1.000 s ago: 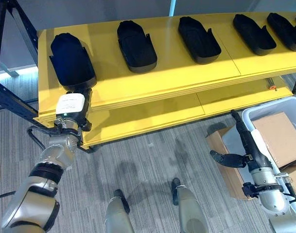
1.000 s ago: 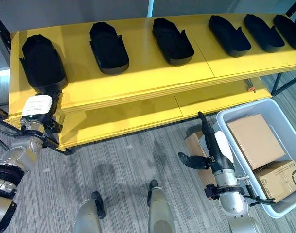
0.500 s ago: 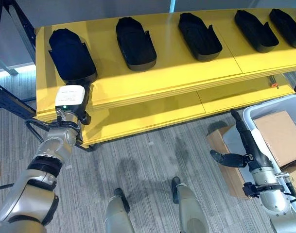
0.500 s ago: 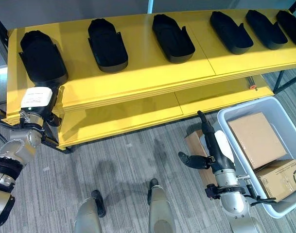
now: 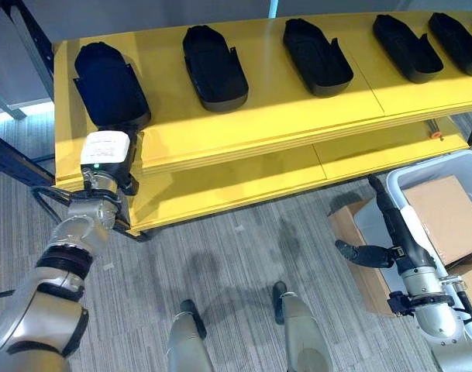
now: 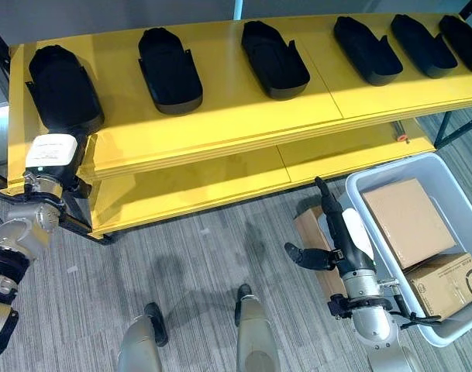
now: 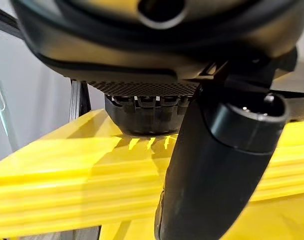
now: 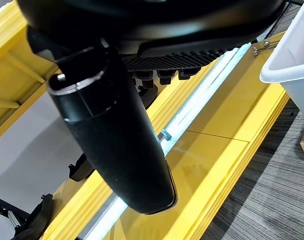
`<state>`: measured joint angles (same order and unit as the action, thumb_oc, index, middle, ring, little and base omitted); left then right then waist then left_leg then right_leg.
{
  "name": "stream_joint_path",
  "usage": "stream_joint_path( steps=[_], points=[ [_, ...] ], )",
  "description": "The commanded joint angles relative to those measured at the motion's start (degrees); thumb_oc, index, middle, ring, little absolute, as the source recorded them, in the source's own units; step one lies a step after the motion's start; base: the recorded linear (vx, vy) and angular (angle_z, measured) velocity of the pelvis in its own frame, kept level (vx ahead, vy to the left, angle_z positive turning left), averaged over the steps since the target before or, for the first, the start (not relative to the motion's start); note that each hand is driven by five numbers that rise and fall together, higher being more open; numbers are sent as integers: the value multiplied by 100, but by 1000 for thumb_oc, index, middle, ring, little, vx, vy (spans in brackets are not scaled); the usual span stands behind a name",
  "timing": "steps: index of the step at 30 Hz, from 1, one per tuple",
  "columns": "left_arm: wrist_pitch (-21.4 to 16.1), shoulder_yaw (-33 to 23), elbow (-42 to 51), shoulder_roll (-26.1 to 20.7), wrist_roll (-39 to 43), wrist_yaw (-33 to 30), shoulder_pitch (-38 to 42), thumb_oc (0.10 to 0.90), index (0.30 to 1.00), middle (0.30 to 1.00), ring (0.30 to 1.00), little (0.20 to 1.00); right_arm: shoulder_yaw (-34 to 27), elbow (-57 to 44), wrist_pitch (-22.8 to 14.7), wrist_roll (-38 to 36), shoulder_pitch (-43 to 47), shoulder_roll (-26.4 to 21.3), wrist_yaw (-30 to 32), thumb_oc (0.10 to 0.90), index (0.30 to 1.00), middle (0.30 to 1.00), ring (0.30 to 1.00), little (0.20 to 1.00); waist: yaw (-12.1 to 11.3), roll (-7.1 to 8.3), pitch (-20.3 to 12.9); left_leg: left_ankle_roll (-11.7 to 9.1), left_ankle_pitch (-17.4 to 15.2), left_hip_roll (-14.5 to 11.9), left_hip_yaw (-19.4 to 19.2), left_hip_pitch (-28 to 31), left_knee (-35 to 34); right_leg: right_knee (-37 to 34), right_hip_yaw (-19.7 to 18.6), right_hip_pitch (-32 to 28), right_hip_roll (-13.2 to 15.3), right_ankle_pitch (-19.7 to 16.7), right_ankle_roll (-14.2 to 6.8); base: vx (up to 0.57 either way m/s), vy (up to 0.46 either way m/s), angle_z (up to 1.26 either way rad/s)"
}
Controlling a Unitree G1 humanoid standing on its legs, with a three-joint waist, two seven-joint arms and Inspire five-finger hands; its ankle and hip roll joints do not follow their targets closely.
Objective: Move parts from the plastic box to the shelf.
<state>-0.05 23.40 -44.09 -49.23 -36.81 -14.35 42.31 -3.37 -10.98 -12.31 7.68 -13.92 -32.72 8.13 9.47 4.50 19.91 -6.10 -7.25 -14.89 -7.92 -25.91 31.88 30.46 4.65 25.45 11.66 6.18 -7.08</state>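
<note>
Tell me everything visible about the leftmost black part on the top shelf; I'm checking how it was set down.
The leftmost black part is a matte, dark, scoop-shaped shell, seemingly moulded plastic, rounded at the back with raised side flanges. It lies lengthwise on the yellow shelf at its left end, its front end stopping short of the shelf's front edge. The left hand sits right at that front end; contact cannot be told.

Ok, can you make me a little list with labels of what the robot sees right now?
Shelf: yellow shelf, two levels
Parts on top level: black parts in a row, leftmost part at the left end
Left hand: left hand at the shelf's front edge, below the leftmost part
Right hand: right hand open, beside the plastic box
In the box: cardboard boxes
</note>
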Motion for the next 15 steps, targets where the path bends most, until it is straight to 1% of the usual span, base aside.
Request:
stream_joint_path(
  steps=[1, 15],
  points=[
    [27, -63, 177, -639, -72, -354, 650, 900, 1000, 1000, 1000, 1000, -594, -632, -533, -219, 58, -216, 312, 900, 1000, 1000, 1000, 1000, 26, -34, -412, 122, 43, -53, 74, 32, -134, -190, 126, -364, 73, 74, 38, 0, 0, 0],
    [35, -184, 255, -841, -93, -325, 579, 900, 1000, 1000, 1000, 1000, -628, -623, -515, -208, 51, -205, 292, 900, 1000, 1000, 1000, 1000, -6, -37, -413, 136, 28, -42, 67, -9, -95, -177, 136, -329, 85, 63, 39, 0, 0, 0]
  ],
)
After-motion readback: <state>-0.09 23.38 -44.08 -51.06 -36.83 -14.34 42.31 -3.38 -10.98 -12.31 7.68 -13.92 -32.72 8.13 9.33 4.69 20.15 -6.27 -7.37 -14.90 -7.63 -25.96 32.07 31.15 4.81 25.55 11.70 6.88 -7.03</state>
